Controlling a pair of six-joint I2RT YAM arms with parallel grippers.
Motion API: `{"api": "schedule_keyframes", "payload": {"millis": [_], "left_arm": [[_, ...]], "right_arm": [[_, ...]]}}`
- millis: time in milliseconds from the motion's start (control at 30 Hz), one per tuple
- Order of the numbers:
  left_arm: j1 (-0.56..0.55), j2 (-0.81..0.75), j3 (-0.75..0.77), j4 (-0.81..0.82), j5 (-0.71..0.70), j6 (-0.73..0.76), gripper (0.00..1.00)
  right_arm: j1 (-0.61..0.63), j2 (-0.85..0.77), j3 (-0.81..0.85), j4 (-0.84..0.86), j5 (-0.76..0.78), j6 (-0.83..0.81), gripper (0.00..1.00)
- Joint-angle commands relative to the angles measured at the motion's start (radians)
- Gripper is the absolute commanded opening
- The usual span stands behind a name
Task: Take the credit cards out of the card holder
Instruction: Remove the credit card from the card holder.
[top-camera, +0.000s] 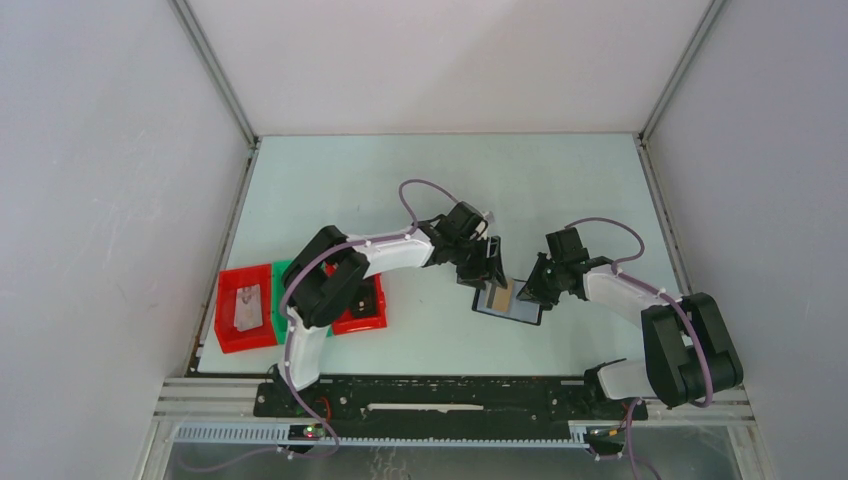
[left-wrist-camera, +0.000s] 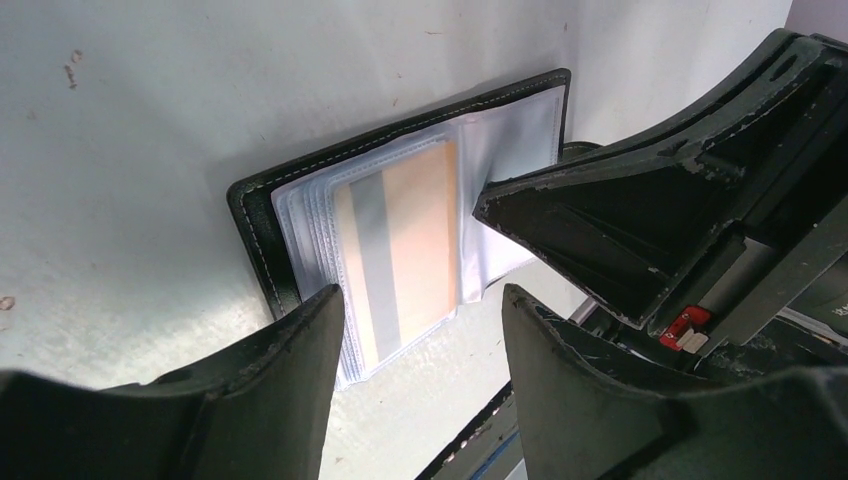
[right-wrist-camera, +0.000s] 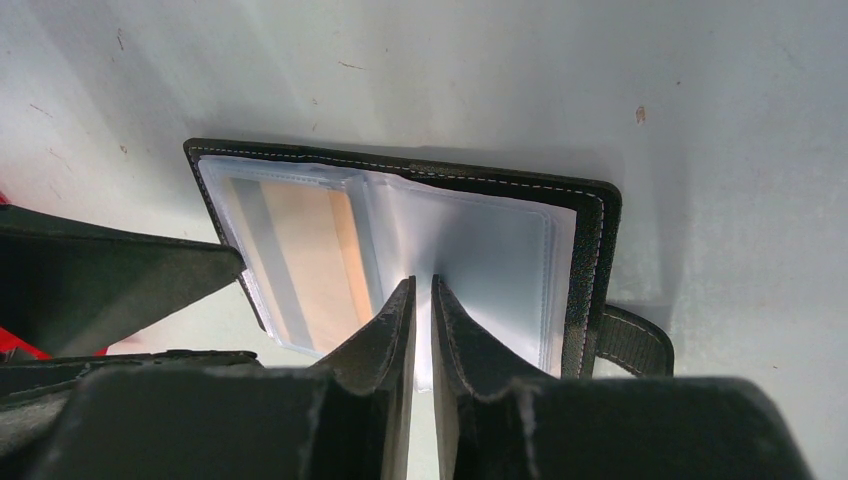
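Observation:
The black card holder (top-camera: 508, 300) lies open on the table between both arms. Its clear plastic sleeves fan out; a tan credit card (left-wrist-camera: 420, 240) with a grey stripe sits inside one sleeve on the left panel (right-wrist-camera: 310, 260). My left gripper (left-wrist-camera: 425, 295) is open and hovers just over the holder's far edge, with the tan card showing between its fingers. My right gripper (right-wrist-camera: 422, 285) is closed to a narrow slit on a clear sleeve leaf at the holder's fold. Any other cards in the holder are hidden.
Red trays (top-camera: 245, 310) and a green tray (top-camera: 285, 290) stand at the table's left edge under the left arm; a pale flat piece lies in the leftmost red one. The holder's strap (right-wrist-camera: 635, 340) sticks out at its right side. Enclosure walls ring the table.

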Motion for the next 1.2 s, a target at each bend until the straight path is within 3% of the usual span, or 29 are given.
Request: {"api": "schedule_keyframes", "payload": {"millis": [0, 967, 1167], "left_arm": [[-0.01, 0.02, 0.051, 0.005, 0.032, 0.018, 0.64], [-0.025, 0.021, 0.078, 0.131, 0.205, -0.044, 0.61], [-0.025, -0.017, 0.093, -0.026, -0.002, 0.028, 0.65]], "right_arm": [[-0.006, -0.017, -0.018, -0.024, 0.055, -0.02, 0.19], [-0.011, -0.032, -0.038, -0.008, 0.041, -0.009, 0.18], [-0.015, -0.041, -0.041, -0.01, 0.04, -0.011, 0.18]]}}
